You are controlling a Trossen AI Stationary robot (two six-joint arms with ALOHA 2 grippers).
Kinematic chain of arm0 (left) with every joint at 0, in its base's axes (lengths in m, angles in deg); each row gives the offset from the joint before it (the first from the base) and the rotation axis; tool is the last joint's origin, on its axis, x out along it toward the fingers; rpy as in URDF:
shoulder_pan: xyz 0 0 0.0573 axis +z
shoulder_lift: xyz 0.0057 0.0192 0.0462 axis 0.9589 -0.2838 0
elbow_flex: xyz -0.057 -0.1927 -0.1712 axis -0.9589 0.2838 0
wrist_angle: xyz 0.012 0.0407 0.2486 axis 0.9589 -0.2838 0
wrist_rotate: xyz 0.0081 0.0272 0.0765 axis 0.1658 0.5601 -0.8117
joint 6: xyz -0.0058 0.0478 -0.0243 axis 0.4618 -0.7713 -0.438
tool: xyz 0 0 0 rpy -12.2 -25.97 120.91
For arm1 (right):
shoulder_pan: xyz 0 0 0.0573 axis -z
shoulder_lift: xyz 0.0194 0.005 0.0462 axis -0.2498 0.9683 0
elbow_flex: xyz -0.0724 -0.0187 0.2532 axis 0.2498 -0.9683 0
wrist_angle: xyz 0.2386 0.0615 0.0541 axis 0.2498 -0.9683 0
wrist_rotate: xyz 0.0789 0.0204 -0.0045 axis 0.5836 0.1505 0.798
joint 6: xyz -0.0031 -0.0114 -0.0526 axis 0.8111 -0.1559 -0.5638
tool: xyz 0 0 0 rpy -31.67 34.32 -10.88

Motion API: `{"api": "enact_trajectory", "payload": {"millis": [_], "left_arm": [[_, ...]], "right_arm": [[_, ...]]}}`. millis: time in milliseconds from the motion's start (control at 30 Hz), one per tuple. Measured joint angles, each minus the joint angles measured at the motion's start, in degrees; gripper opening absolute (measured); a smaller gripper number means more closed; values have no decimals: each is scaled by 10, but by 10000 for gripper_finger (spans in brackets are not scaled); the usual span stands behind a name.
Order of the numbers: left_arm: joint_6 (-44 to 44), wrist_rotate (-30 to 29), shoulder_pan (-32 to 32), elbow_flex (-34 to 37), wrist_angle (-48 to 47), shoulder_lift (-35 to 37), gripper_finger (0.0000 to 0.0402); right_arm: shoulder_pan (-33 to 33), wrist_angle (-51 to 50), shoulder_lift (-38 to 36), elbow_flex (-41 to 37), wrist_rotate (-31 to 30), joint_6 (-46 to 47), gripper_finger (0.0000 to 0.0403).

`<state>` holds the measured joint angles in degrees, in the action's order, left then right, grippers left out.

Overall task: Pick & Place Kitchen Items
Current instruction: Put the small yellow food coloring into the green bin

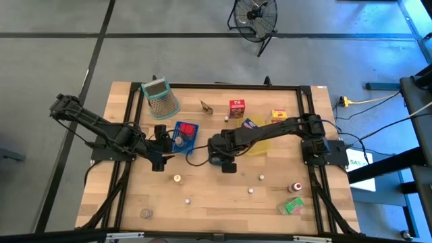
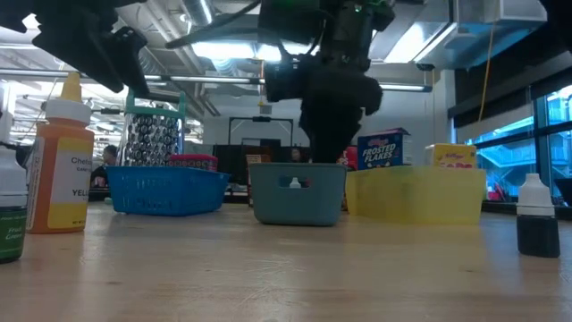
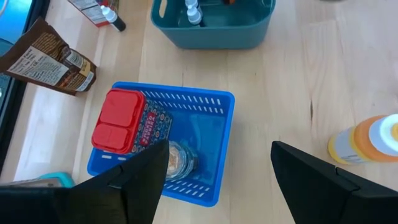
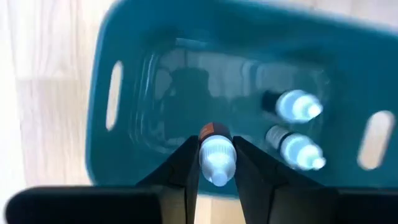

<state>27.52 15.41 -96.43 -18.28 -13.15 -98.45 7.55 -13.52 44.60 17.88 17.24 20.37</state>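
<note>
Right gripper is clamped on a small bottle over the teal tray; left gripper is held apart over the blue basket

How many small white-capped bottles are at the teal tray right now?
3. Two bottles lie inside the teal tray: one and another beside it. A third bottle is held in the right gripper above the tray. Others may be hidden under the gripper.
</note>
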Motion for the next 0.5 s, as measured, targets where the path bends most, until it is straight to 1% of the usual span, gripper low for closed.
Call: {"api": "enact_trajectory", "payload": {"millis": [100,200,267,433,500], "left_arm": [[0,0,0,0,3,0,279],[0,0,0,0,5,0,279],[-1,0,0,0,5,0,279],[-5,0,0,0,5,0,279],[-5,0,0,0,5,0,279]], "right_arm": [[5,6,4,0,23,-5,86],[8,5,9,1,26,-17,86],[13,-20,11,0,26,-33,86],[22,-64,11,0,36,-107,86],[19,-64,11,0,35,-140,86]]}}
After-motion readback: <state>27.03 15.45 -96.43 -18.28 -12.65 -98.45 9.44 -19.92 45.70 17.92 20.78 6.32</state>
